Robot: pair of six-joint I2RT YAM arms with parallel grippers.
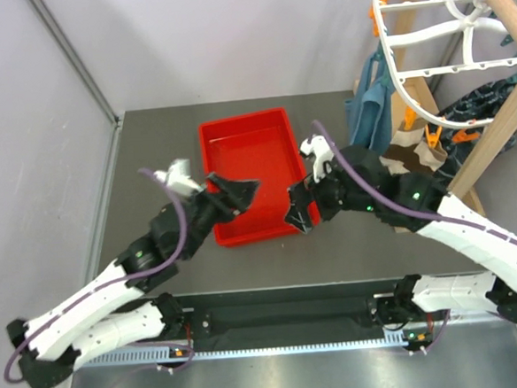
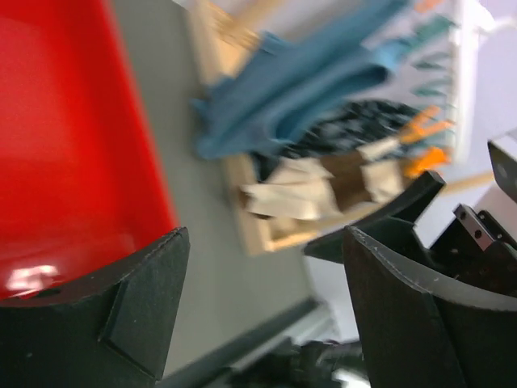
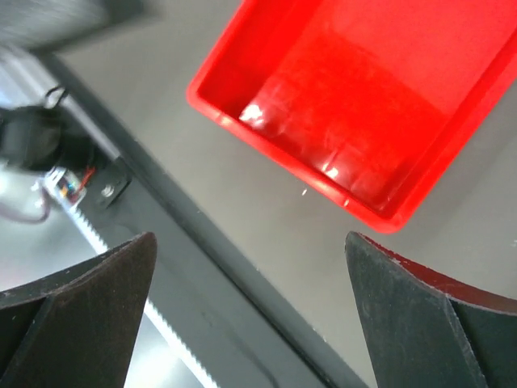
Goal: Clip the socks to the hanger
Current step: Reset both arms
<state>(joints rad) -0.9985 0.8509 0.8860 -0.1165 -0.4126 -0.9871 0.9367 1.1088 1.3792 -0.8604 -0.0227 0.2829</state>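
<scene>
With the left gripper (image 1: 239,195) and right gripper (image 1: 297,213) both wide open and empty by the shallow red plastic tray (image 1: 247,159), I'd check each peg's bite. The small beige fabric socks with brown patches (image 1: 413,152) sit bunched under the round white plastic peg hanger (image 1: 389,59), far right; whether they are clipped, I cannot tell.

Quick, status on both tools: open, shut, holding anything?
Left tool: open, nothing between its fingers.
Right tool: open, nothing between its fingers.
</scene>
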